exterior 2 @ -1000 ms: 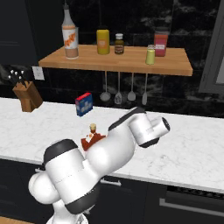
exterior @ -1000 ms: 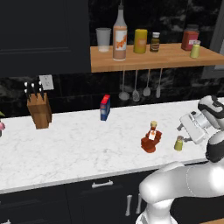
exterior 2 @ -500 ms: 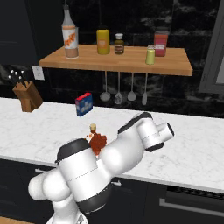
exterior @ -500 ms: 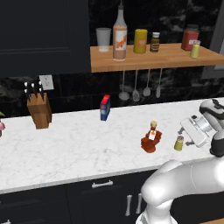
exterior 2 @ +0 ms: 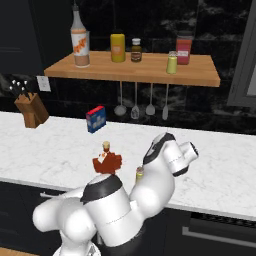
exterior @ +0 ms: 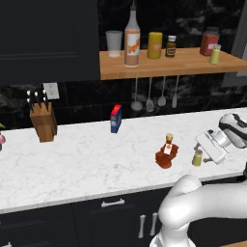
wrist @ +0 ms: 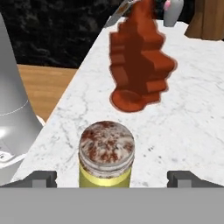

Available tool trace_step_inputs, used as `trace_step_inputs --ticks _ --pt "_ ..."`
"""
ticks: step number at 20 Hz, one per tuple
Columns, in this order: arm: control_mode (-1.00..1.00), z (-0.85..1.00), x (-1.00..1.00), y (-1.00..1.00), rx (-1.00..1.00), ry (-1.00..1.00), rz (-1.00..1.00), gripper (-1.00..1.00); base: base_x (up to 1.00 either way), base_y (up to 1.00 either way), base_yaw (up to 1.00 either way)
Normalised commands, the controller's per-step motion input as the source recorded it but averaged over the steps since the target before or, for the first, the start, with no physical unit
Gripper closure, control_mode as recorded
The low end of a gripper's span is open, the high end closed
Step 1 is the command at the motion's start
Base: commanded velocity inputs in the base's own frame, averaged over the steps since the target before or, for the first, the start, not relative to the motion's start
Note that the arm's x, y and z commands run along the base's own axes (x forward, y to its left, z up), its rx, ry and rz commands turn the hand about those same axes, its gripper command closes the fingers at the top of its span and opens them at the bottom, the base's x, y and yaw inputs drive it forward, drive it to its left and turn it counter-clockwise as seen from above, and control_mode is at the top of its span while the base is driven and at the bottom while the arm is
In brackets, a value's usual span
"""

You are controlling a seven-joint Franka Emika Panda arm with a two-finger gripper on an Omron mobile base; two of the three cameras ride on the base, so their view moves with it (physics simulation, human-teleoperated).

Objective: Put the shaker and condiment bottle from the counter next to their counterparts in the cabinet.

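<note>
The white marble counter point(exterior: 87, 164) ran long beneath a light-brown cabinet point(exterior: 169, 65) shelf on a black wall. The reddish-brown condiment bottle point(exterior: 166, 153), ridged and bulbous with a tan cap, stood near the counter's front edge. Just beside it stood the small yellow-green shaker point(wrist: 106, 155) with its speckled grey cap, between the gripper point(wrist: 111, 178) fingers, which were spread wide and not touching it.
</note>
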Motion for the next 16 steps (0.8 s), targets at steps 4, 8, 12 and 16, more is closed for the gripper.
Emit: trace_step_inputs --ticks 4,8,12,16 --pt "-1.00 -0.34 0.02 0.17 0.00 0.00 0.01 -1.00 0.00 0.00 0.00" --pt "-1.00 -0.29 0.07 0.06 0.00 0.00 0.00 -1.00 0.00 0.00 0.00" --pt "-1.00 -0.28 0.00 0.17 0.00 0.00 0.00 1.00 0.00 0.00 0.00" --pt "-1.00 -0.20 0.03 0.09 0.00 0.00 0.00 1.00 0.00 0.00 0.00"
